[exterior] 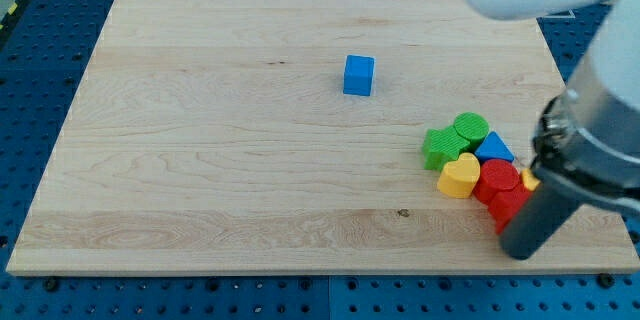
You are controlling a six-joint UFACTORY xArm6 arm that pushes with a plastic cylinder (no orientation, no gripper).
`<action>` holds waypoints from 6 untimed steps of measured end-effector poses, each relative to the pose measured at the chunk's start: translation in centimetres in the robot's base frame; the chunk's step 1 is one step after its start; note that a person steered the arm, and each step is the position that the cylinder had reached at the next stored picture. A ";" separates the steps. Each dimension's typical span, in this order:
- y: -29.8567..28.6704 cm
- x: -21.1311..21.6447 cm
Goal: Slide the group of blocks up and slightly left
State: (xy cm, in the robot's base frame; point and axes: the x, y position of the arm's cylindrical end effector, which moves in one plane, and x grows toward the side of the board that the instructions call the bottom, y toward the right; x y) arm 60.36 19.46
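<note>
Camera view shows my tip [522, 250] down on the wooden board [200, 160], pressed in at the lower-right end of a clump of blocks. I have no claw to hold wide or narrow: I end in a plain dark rod, and it holds nothing; it only leans against the pile. My tip sits at about four o'clock from the clump's middle, touching or just beside the lowest red block [506, 205], which my rod partly hides, so I cannot make out its shape.

The clump lies near the board's right edge, toward the view's bottom. A green star-like block [441, 147] forms its left end at about ten o'clock, touching a green cylinder [471, 126] at twelve o'clock. A blue triangular block [493, 147] sits just below and right of that cylinder. A yellow heart-shaped block [460, 175] rests at seven o'clock, touching the green star-like block above it and a red block [498, 176] on its right. A sliver of another yellow block [529, 180] peeks out beside my rod; its shape is hidden.

Well apart from the clump, at about eleven o'clock from it, a blue cube [358, 75] stands alone near the middle of the board's upper half.
</note>
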 end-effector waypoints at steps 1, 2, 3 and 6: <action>2.5 -2.0; 3.5 -4.0; 4.2 -5.8; 2.1 -7.5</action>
